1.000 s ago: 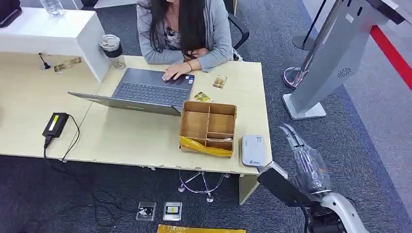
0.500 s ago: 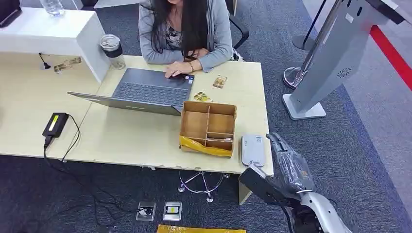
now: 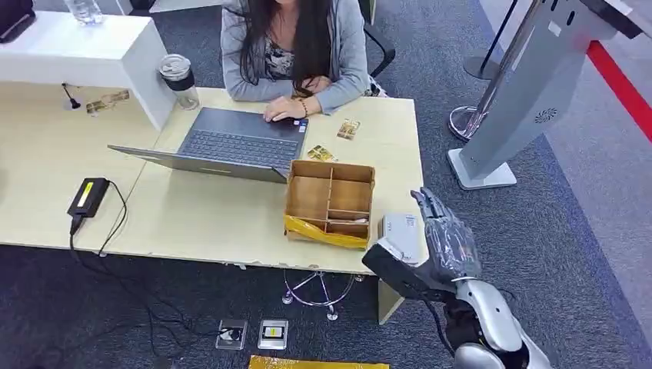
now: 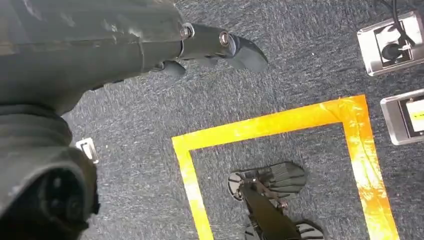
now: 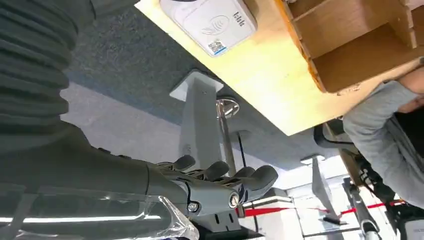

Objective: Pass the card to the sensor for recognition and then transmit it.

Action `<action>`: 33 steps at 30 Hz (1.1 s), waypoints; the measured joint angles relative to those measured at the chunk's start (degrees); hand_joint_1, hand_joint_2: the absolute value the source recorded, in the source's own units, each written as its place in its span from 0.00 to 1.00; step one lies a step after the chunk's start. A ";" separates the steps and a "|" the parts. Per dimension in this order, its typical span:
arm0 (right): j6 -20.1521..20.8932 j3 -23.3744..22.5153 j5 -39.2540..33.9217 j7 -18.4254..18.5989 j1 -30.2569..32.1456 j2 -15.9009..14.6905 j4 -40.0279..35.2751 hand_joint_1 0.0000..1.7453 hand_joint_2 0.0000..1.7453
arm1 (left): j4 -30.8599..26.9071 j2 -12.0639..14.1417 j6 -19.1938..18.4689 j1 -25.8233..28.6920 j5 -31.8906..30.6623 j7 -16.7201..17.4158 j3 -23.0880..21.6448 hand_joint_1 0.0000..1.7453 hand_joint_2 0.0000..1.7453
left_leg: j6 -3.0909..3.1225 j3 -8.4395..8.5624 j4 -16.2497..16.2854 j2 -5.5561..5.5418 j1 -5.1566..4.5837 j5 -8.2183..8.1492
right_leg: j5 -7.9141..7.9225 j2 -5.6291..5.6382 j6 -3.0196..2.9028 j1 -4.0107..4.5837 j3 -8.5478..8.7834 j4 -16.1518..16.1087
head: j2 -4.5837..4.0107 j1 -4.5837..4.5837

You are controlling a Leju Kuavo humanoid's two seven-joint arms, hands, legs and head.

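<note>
The right robot hand (image 3: 444, 234) hovers at the table's near corner, fingers stretched out and apart, holding nothing; plastic film wraps it. Just beside it, on its inner side, lies the white rounded-rectangle card reader sensor (image 3: 400, 236), flat on the pale wooden table (image 3: 215, 215) near the edge, probably so a card can be tapped from the robot's side. Just past the sensor sits the brown cardboard divided box with yellow tape along its front (image 3: 329, 201). A thin pale item lies in its nearest compartment, possibly the card; cannot confirm. Two small gold-patterned cards (image 3: 347, 128) lie farther off, near the grey open laptop (image 3: 231, 143) where a person in a grey cardigan (image 3: 288, 54) rests one hand at the touchpad.

The left robot hand (image 4: 210, 47) hangs low over dark carpet and an orange-yellow tape square (image 4: 280, 125), fingers loosely curled, nothing in them.

Judgement: pickup not yet done; the open hand looks set for reaching into the box, so the task is at its start.
</note>
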 joint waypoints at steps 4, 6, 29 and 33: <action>-0.02 0.00 1.77 -1.74 -1.75 2.73 3.47 0.00 1.00 | 0.00 0.02 -0.13 -0.16 0.00 -0.31 0.00 0.00 0.00 | -0.02 0.02 0.00 0.00 0.01 0.02 | 0.00 0.00 0.00 0.00 0.01 0.00 | 0.00 0.00; 0.09 0.00 2.34 -2.05 -2.44 3.67 4.63 0.00 1.00 | 0.00 0.04 -0.33 -0.13 -0.06 -0.35 0.00 0.00 0.00 | -0.02 0.01 0.00 0.00 0.01 0.02 | 0.00 0.00 0.00 0.01 0.00 0.01 | 0.00 0.00; 2.40 0.68 6.77 -4.06 -4.79 8.76 10.66 0.00 1.00 | 0.00 0.79 -0.72 -0.16 -1.36 -0.98 -0.04 0.00 0.00 | -0.03 0.01 0.00 0.00 0.02 0.02 | 0.00 0.02 -0.01 0.01 -0.01 0.01 | 0.00 0.00; 0.05 1.11 7.87 -4.85 -4.91 9.31 12.28 0.00 1.00 | 0.00 0.79 -0.72 -0.15 -1.38 -1.01 -0.09 0.00 0.00 | -0.03 0.01 0.00 0.00 0.02 0.02 | -0.01 0.00 -0.01 0.01 0.00 0.01 | 0.00 0.00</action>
